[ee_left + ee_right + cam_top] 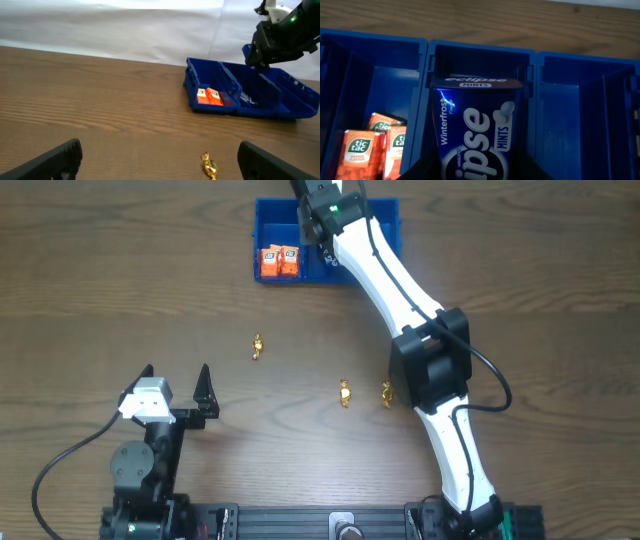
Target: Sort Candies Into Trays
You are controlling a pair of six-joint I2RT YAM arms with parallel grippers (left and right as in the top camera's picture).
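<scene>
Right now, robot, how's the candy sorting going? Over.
Left tool open near its base. Right tool shut on blue mint tin over blue plastic tray's middle compartment. Three gold-wrapped candies loose on wooden table. Nothing blocking.

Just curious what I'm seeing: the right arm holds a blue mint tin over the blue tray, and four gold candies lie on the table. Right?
Not quite: the top view shows three gold candies on the table, not four. The right gripper does hold the mint tin.
</scene>
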